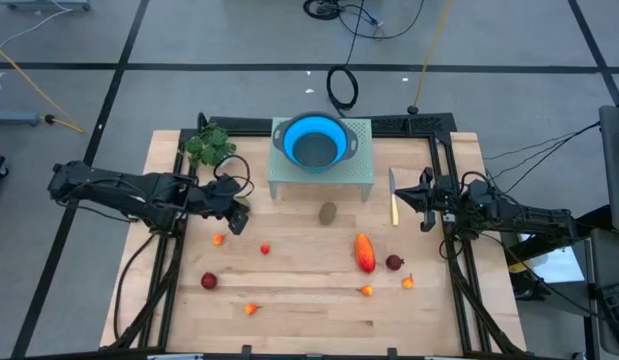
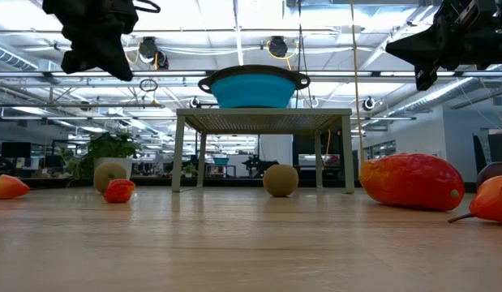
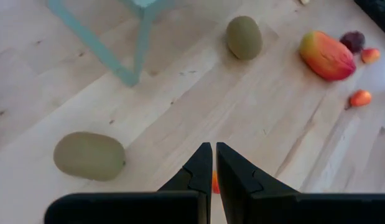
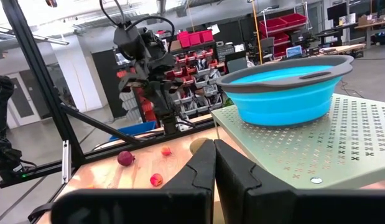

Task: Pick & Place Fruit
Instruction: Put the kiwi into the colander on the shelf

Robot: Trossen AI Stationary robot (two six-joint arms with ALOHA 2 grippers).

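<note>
- My left hand hovers pinched closed, empty, over one kiwi.
- Right hand closed too, near the knife.
- All the other fruit sits scattered on the surface, none in the blue bowl.

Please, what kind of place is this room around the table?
It looks like a robotics lab or workshop in a large open hall. Red storage bins fill shelves behind the table, cables lie across the grey floor, and long ceiling lights run over distant desks.

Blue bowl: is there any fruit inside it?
No. From above, the blue bowl on the stand shows only its bare grey bottom; the fruit lies on the table.
</note>
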